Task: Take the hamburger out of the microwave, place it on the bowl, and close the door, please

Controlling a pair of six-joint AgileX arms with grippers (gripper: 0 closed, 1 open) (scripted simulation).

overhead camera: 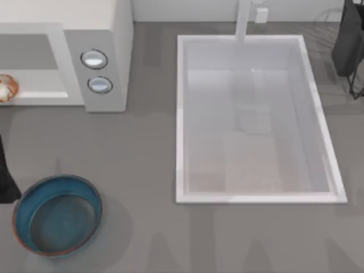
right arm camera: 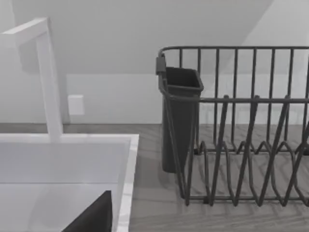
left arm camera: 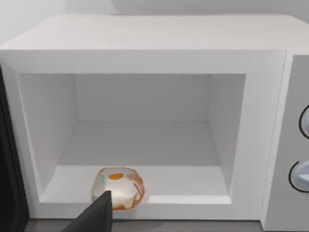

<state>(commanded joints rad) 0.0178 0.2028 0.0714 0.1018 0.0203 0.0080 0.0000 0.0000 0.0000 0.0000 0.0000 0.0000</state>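
So, nearest the camera in the top view there's the bowl, sitting on the grey surface at the front left, nothing in it. Just to its left a dark bit of the left arm pokes in from the edge, mostly cut off, so its pose is hard to read from above.

The left wrist view helps more: the camera faces straight into the microwave, and one dark finger of the left gripper comes up at the frame edge, right in front of the hamburger. Can't tell if it's touching the hamburger or just short of it, and honestly can't tell if the fingers are spread or pinched together, since only that one wedge shows.

The hamburger sits on the cavity floor near the front lip, toward the hinge side. In the top view it's half cut off at the left edge. The dark strip at the side of the left wrist view looks like the door swung open, seen edge-on.

Further back and right is the white sink with its faucet.

Right gripper shows as a single dark wedge too, over the sink's corner, facing the dish rack with its dark cup. Same deal, fingers' state unclear.
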